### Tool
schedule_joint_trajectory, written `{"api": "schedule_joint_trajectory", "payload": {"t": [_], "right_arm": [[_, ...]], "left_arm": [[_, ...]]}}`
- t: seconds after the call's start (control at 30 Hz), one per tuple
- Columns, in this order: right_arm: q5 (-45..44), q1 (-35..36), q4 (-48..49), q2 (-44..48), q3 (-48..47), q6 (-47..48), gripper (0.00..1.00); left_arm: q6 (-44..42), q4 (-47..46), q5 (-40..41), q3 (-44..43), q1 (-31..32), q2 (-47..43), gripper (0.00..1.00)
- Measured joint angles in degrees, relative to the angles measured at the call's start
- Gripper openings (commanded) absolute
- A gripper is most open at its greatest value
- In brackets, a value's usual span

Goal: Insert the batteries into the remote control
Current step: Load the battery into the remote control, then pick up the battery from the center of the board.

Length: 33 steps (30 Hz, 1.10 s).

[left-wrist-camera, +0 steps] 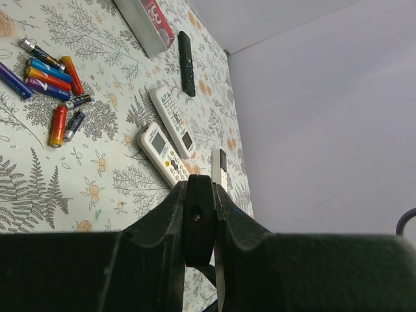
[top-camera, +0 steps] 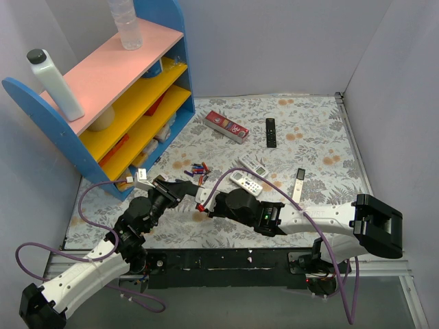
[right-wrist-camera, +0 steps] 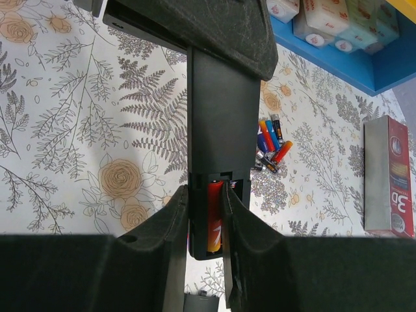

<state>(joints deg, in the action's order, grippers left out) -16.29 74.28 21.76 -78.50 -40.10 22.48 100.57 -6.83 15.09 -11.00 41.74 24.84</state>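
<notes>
Nearest the arm bases, the left hand [left-wrist-camera: 200, 188] is clamped tight on one end of the remote control [right-wrist-camera: 221, 110], a dark-backed bar that seems to be held clear of the tabletop [top-camera: 309, 137]. Its open battery compartment faces the right hand [right-wrist-camera: 205, 195], probably so that one arm steadies the case while the other seats the cells. One red-orange battery [right-wrist-camera: 214, 224] lies in that compartment. The right hand's fingers stand narrowly apart on either side of it, with a dark gap along one flank, and whether they pinch it cannot be told. The second slot beside it looks unfilled, so the loading is judged about half done. Just beyond the hands lie the spare batteries [left-wrist-camera: 52, 78] in a loose cluster within easy reach. The left wrist view shows nine, though they lie close together. Farther right are two white button remotes [top-camera: 245, 182] lying side by side, and one slim silver-white remote [top-camera: 300, 184] well apart from them. Beyond those lie one black remote [top-camera: 271, 131] and one red box [top-camera: 226, 125]. At the far left stands one blue shelf [top-camera: 113, 65], carrying one white bottle [top-camera: 53, 82] and one clear bottle [top-camera: 127, 24] on its pink top.
</notes>
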Motion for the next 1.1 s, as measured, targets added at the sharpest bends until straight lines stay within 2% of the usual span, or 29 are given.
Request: {"api": "schedule_joint_trajectory", "payload": {"t": [0.17, 0.23, 0.33, 0.4, 0.43, 0.57, 0.63, 0.7, 0.93, 1.1], "right_arm": [[-0.1, 0.1, -0.3, 0.0, 0.0, -0.6, 0.25], [0.0, 0.1, -0.5, 0.0, 0.0, -1.4, 0.41], [1.0, 0.2, -1.7, 0.5, 0.0, -3.0, 0.50], [1.9, 0.2, -3.6, 1.2, -0.5, -4.1, 0.58], [2.2, 0.3, -4.7, 1.6, -0.9, -4.7, 0.66], [2.8, 0.4, -8.0, 3.8, -2.2, -7.6, 0.78], [3.0, 0.3, -9.3, 5.1, -2.7, -9.2, 0.91], [2.9, -0.3, -10.5, 6.5, -3.3, -12.2, 0.98], [3.3, -7.8, -13.7, 11.3, -3.8, -22.2, 0.95], [4.7, -16.1, -18.7, 7.5, -8.7, -27.8, 0.93]], "left_arm": [[0.3, 0.9, 0.1, -0.5, 0.0, 0.1, 0.00], [0.1, 1.4, 0.1, -0.9, 0.0, 0.3, 0.00], [-0.2, 1.7, -0.1, -1.1, 0.1, 0.7, 0.00], [-0.2, 1.7, -0.3, -1.1, 0.2, 0.8, 0.00], [-0.4, 1.5, -0.2, -1.1, 0.2, 0.7, 0.00], [-1.3, 0.5, 0.0, -0.6, 0.2, -0.3, 0.00], [-1.9, 0.6, 0.2, -0.1, 0.2, -1.0, 0.00], [-2.3, 1.2, 0.3, 0.5, 0.2, -2.0, 0.00], [-2.9, 6.0, 1.4, 1.3, 0.2, -4.2, 0.00], [-2.0, 11.9, 3.3, 1.3, 0.2, -4.2, 0.00]]}}
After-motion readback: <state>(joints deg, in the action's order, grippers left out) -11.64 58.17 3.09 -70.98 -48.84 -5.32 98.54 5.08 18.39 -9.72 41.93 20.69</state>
